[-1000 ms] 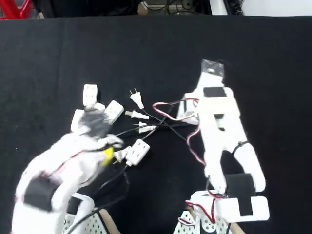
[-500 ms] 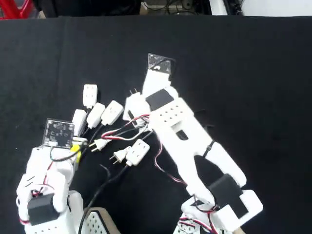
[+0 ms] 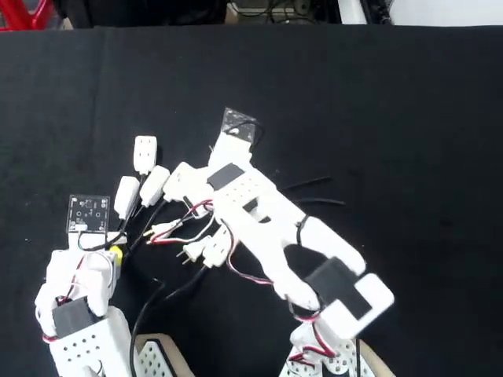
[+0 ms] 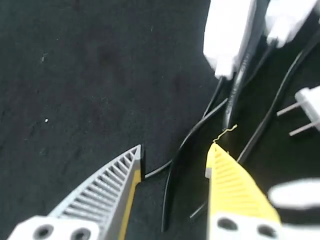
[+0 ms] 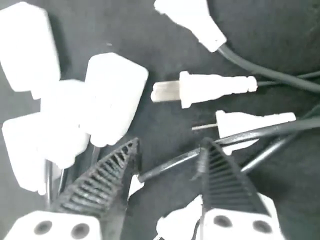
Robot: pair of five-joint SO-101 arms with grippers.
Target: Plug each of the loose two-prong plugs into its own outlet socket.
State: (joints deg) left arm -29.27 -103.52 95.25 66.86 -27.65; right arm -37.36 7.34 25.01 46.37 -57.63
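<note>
Black cloth covers the worktop (image 3: pixel 409 118), and everything white on it sits bunched left of its middle. A fan of sockets (image 3: pixel 154 184) lies there, with the farthest socket (image 3: pixel 145 151) at its far end. The near socket (image 3: pixel 218 245) lies apart from the fan, closer to my bases. A short plug (image 3: pixel 189 253) sits just beside it, prongs bare and pointing away from it. A loose plug (image 3: pixel 161 230) lies between that pair and my left arm (image 3: pixel 78 290), its prongs bare too.

My left gripper (image 4: pixel 175 147) hangs low over the cloth, its grey and yellow fingers apart and holding nothing. Thin black cables (image 4: pixel 167 200) cross the gap between the fingers without being pinched. Past the tips lies the end of a white socket (image 4: pixel 225 35) with a cable running from it.

My right arm (image 3: pixel 259 212) stretches slantwise across the bunch and covers its middle. My right gripper (image 5: pixel 170 145) is apart as well. Its black fingers stand either side of a black cable (image 5: pixel 165 165) and are not closed on it. Just past the tips the thick plug (image 5: pixel 210 89) and the slim plug (image 5: pixel 255 121) lie side by side. Both have bare prongs turned toward a pale socket (image 5: pixel 115 97), which is near them and touches neither.
</note>
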